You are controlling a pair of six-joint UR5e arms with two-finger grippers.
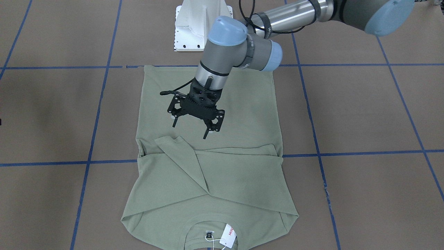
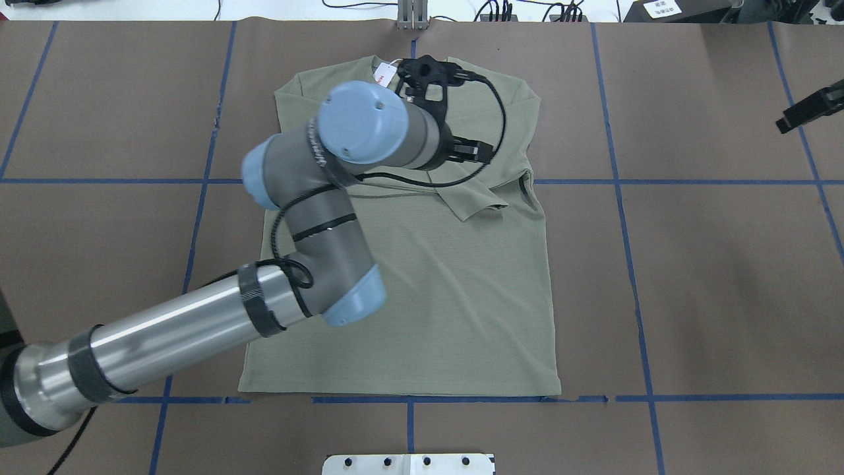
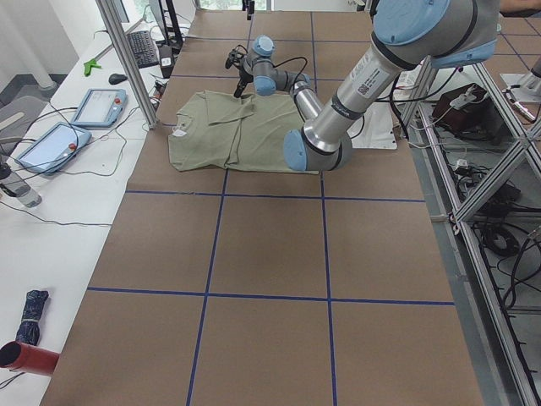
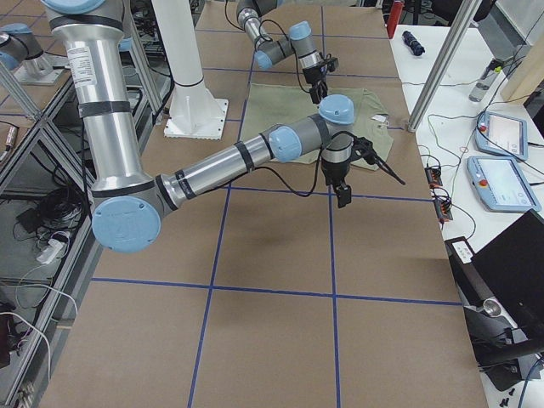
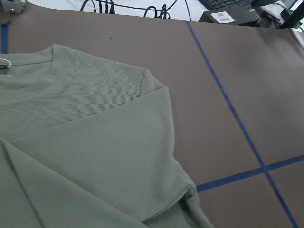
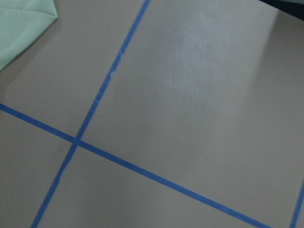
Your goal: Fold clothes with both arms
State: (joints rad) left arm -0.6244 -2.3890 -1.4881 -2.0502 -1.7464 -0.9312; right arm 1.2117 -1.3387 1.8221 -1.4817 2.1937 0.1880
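Note:
The sage-green shirt [image 1: 222,180] lies flat on the brown table, collar and white-and-red hang tag [image 1: 229,236] away from the robot, both sleeves folded across the chest. It also shows in the overhead view [image 2: 461,297] and the left wrist view [image 5: 85,142]. My left gripper [image 1: 191,128] hangs open and empty a little above the shirt's middle, near the folded sleeve; from overhead it [image 2: 448,109] sits over the upper chest. My right gripper [image 2: 808,109] hovers over bare table off the shirt's right side; I cannot tell whether it is open. A shirt corner [image 6: 19,23] shows in the right wrist view.
The white base pedestal [image 1: 194,27] stands at the robot's side of the table. Blue tape lines [image 1: 347,152] divide the brown surface. A side table with tablets [image 3: 101,106] and cables runs along the far edge. Metal frame posts [image 3: 127,59] stand at that edge.

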